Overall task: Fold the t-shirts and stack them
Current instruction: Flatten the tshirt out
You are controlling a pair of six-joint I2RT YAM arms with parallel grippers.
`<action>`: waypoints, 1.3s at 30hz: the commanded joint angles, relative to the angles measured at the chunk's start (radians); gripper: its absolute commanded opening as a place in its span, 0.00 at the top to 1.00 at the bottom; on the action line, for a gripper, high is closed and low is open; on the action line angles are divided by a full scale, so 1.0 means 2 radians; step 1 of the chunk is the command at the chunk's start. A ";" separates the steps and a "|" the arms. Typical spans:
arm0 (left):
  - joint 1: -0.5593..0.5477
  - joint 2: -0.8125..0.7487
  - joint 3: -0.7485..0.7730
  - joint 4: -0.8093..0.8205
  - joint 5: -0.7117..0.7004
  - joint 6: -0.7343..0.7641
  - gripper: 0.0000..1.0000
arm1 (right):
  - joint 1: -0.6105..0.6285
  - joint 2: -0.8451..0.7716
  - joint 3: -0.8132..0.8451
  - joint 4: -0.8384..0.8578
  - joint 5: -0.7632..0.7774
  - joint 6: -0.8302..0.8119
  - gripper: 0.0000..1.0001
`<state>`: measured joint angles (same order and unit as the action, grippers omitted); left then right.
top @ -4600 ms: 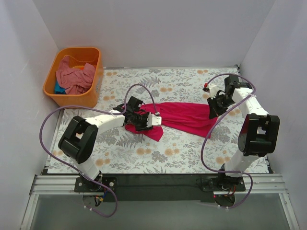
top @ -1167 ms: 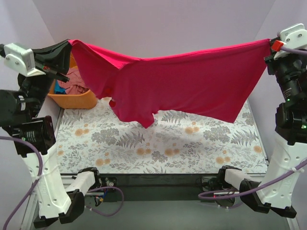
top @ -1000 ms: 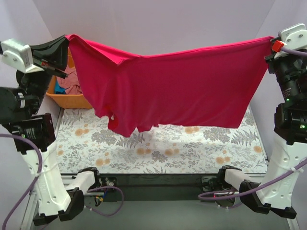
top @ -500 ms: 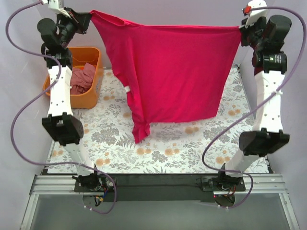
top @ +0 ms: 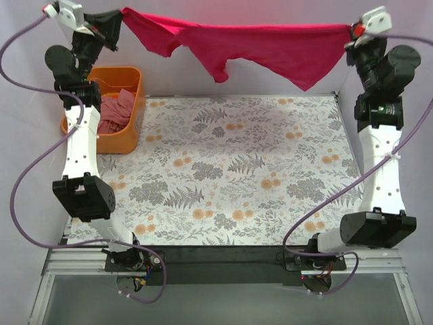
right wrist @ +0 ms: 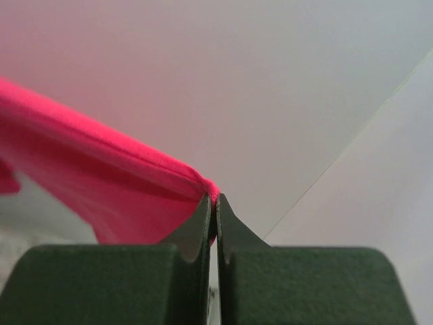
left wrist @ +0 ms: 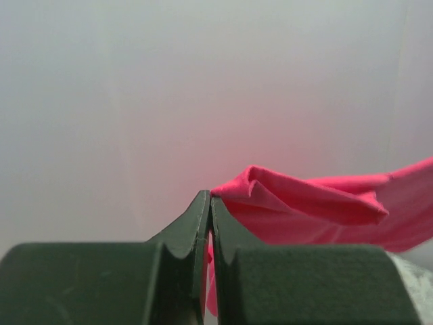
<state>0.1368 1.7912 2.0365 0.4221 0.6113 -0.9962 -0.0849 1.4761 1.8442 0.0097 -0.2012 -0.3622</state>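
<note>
Cloth of crimson-pink t-shirt (top: 270, 47) sags soft, creased; my left claw (top: 116, 20) and right claw (top: 352, 30) pinch its edges.

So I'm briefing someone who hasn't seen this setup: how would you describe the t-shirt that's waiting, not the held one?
Find the floral table cloth and go to its far left corner, where an orange plastic tub stands. The bunched cloth inside is the dusty salmon-pink t-shirt; it is paler than the bright crimson-pink t-shirt stretched high in the air, and lies crumpled.
</note>
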 commanded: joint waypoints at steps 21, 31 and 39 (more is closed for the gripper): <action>-0.006 -0.067 -0.341 -0.158 0.076 0.223 1.00 | 0.001 0.022 -0.273 -0.029 -0.067 -0.207 0.99; -0.003 -0.228 -0.398 -0.550 0.158 0.545 1.00 | 0.001 -0.137 -0.410 -0.222 -0.089 -0.376 0.99; -0.004 -0.332 -0.547 -0.808 0.076 0.808 0.90 | 0.003 -0.269 -0.576 -0.335 -0.051 -0.552 0.84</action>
<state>0.1249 1.1709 1.0336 -0.8700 0.8444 0.3122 -0.0803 0.9939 0.7567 -0.5304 -0.3500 -1.2602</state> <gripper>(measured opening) 0.057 0.069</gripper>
